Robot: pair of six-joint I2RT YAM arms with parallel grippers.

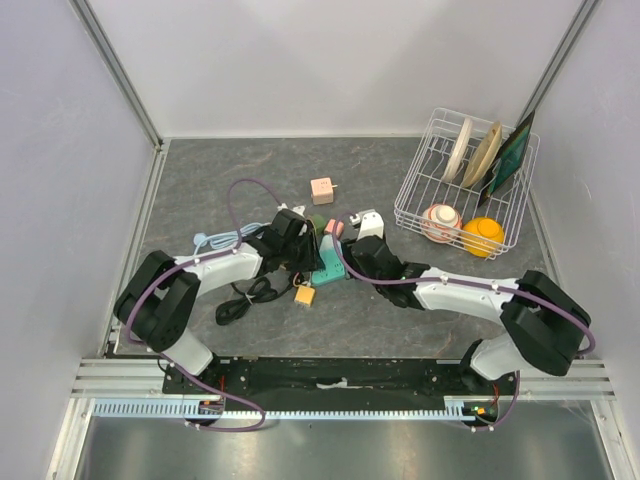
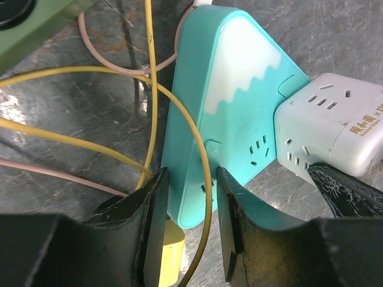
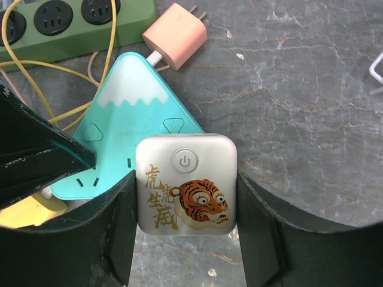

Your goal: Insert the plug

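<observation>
A teal triangular power strip (image 3: 140,113) is held tilted up by my left gripper; it also shows in the top view (image 1: 327,266) and the left wrist view (image 2: 221,101). My right gripper (image 3: 185,191) is shut on a white cube plug adapter (image 3: 182,164) with a tiger print, held against the strip's socket edge. The cube (image 2: 335,125) touches the strip's side. My left gripper (image 2: 191,185) is shut on the strip's near corner, with a yellow cable (image 2: 206,179) running between the jaws. A yellow plug (image 2: 166,257) lies under its left finger.
A green power strip (image 3: 72,21) and a pink charger (image 3: 175,43) lie behind the teal strip. A pink cube plug (image 1: 322,190), black cable (image 1: 245,295) and orange plug (image 1: 304,295) are nearby. A white dish rack (image 1: 418,195) stands at the right.
</observation>
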